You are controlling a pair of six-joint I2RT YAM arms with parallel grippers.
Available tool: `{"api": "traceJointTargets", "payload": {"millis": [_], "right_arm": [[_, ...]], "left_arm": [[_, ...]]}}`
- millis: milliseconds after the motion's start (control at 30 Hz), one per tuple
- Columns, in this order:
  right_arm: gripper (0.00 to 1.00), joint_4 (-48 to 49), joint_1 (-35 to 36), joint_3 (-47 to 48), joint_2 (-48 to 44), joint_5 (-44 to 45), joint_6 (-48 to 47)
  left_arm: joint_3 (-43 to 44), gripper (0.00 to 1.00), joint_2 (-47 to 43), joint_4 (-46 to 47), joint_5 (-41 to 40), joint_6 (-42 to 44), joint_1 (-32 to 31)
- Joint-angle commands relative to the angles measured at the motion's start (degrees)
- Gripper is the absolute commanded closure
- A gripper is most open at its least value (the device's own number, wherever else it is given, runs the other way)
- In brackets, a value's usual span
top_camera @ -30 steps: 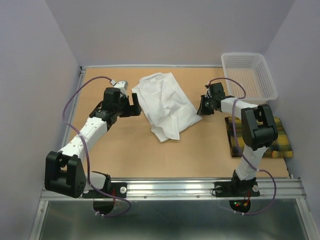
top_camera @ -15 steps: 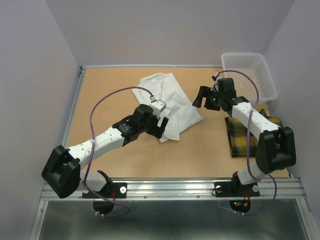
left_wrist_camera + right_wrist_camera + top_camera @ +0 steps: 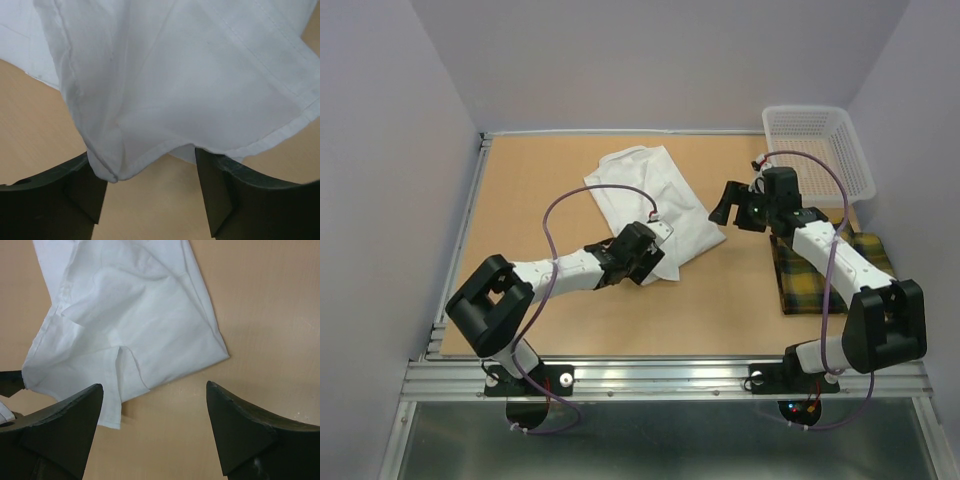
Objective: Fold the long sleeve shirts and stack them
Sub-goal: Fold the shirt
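Now, the white shirt (image 3: 650, 195) lies crumpled on the table (image 3: 530, 190), in the middle toward the far side. The left gripper (image 3: 150, 182) is right down at the shirt's near corner. Its fingers are spread, one on either side of the hem, and the cloth edge lies between them, not pinched. Over on the other side, the right gripper (image 3: 154, 386) hangs above bare wood just beside the shirt's right edge, fingers wide with nothing between them. The plaid shirt (image 3: 800, 290) sits folded flat at the table's right edge, partly under the right arm and well apart from the white one. Behind it, in the far right corner, stands the white basket (image 3: 818, 110).
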Motion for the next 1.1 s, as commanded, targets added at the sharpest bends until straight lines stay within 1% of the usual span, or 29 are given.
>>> {"api": "traceJointTargets", "payload": {"millis": [0, 67, 233, 300, 500, 667, 700, 733, 833, 900, 933, 1033, 1067], "right_arm": [[0.12, 0.54, 0.10, -1.73, -2.49, -1.02, 0.94], [0.12, 0.54, 0.10, -2.17, -2.66, -1.02, 1.03], [0.12, 0.54, 0.10, -3.58, -2.67, -1.19, 1.47], [0.12, 0.54, 0.10, -4.10, -2.93, -1.37, 1.64], [0.12, 0.54, 0.10, -4.90, -3.46, -1.11, 1.64], [0.12, 0.54, 0.10, -5.42, -2.84, -1.55, 1.99], [0.12, 0.63, 0.10, -5.42, -2.75, -1.37, 2.08], [0.12, 0.54, 0.01, -5.51, -2.75, -1.37, 2.08], [0.12, 0.54, 0.10, -5.95, -2.40, -1.19, 1.91], [0.12, 0.63, 0.10, -6.13, -1.88, -1.37, 1.91], [0.12, 0.71, 0.01, -6.21, -1.70, -1.37, 1.91], [0.12, 0.63, 0.10, -5.43, -0.56, -1.19, 1.12], [0.13, 0.63, 0.10, -5.16, -0.21, -1.19, 0.94]], "left_arm": [[4.66, 0.30, 0.87, 4.35, -7.52, 2.17, -0.18], [5.62, 0.33, 1.57, 5.93, -9.71, 2.26, -0.18], [8.35, 0.36, 3.86, 6.81, -13.32, 1.21, 0.52], [9.40, 0.36, 4.65, 6.73, -12.89, -0.02, 2.19], [12.04, 0.38, 7.72, 6.81, -6.91, -4.59, 7.81], [14.76, 0.48, 10.98, 7.69, -2.87, -5.82, 10.98], [15.72, 0.53, 11.42, 7.61, -2.43, -8.17, 11.59], [16.08, 0.55, 12.03, 7.43, -0.95, -8.89, 13.25], [17.58, 0.59, 12.65, 7.43, 1.61, -10.04, 15.64], [19.06, 0.62, 13.17, 7.43, 1.88, -9.61, 15.91], [19.60, 0.65, 13.44, 7.52, 2.66, -9.43, 15.91], [21.09, 0.68, 14.84, 7.34, 4.51, -9.16, 16.00], [21.27, 0.73, 15.37, 7.43, 4.52, -9.16, 16.00]]}}
